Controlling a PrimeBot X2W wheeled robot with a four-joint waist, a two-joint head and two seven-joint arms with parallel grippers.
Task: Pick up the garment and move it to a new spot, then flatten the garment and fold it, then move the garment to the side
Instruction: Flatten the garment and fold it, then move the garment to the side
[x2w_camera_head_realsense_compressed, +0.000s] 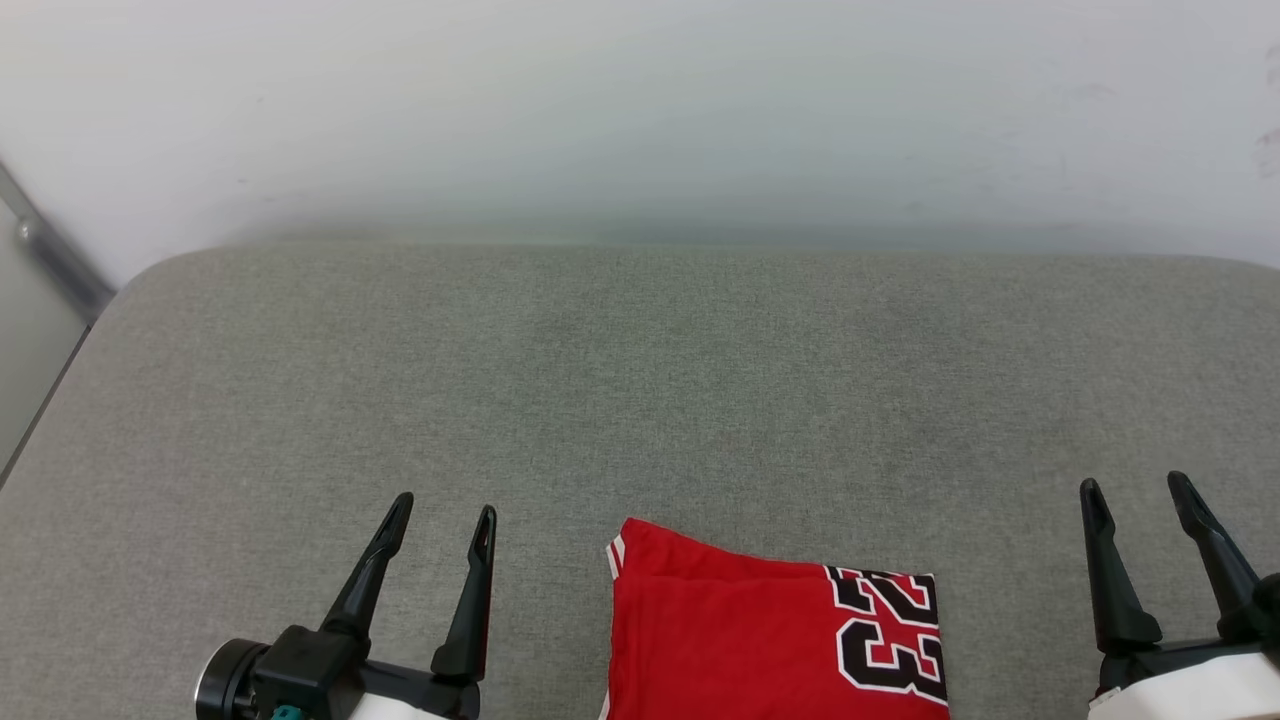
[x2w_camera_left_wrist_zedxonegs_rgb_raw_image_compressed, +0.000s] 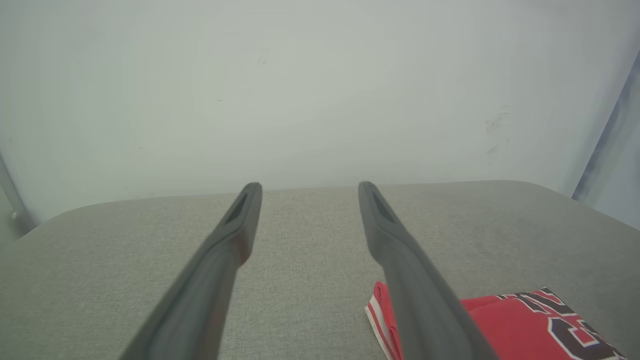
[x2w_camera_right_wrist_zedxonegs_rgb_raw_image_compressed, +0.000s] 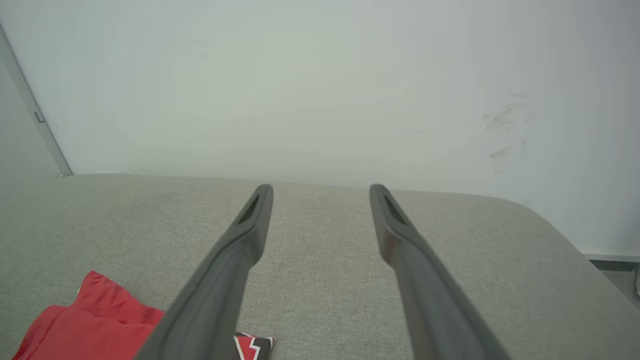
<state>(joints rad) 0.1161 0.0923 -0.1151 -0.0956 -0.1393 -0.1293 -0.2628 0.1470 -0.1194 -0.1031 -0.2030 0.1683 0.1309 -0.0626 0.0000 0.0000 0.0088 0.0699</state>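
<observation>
Grey cushion (x2w_camera_head_realsense_compressed: 640, 380) bears garment (x2w_camera_head_realsense_compressed: 740, 640) between both arms' fingers (x2w_camera_head_realsense_compressed: 470, 600).

red garment (x2w_camera_head_realsense_compressed: 740, 640), black white-edged numerals; grey cushion (x2w_camera_head_realsense_compressed: 640, 400); dark hands

A grey fabric-covered table (x2w_camera_head_realsense_compressed: 640, 380) with rounded corners stands against a pale, faintly scuffed wall (x2w_camera_head_realsense_compressed: 640, 100) — at the left, perhaps a metal door frame (x2w_camera_head_realsense_compressed: 55, 255).

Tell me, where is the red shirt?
The folded red shirt lies at the head view's bottom middle on the grey cushion, between the left gripper and right gripper.
</observation>
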